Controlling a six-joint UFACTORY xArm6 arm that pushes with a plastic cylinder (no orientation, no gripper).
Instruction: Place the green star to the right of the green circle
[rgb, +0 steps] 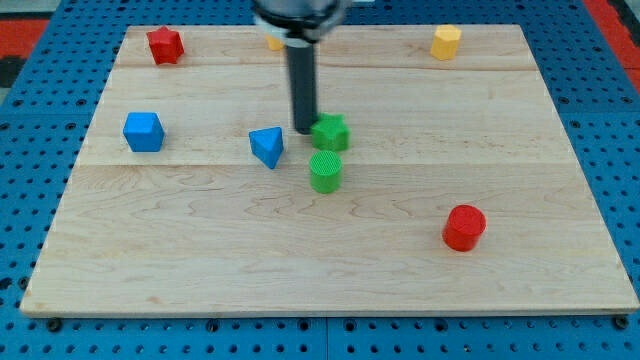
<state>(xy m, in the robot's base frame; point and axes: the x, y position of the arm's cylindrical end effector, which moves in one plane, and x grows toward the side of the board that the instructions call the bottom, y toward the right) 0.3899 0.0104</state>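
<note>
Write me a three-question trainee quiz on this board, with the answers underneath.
1. True or false: my tip is on the view's left side of the green star, right up against it.
2. Which block lies just below the green star in the view? A) the blue triangle B) the green circle C) the red cylinder
3. Fill in: the block in the top left corner of the wooden board is the red ____.

Key
1. True.
2. B. The circle sits directly toward the view's bottom from the star, so the star is not yet on its right.
3. star.
</note>
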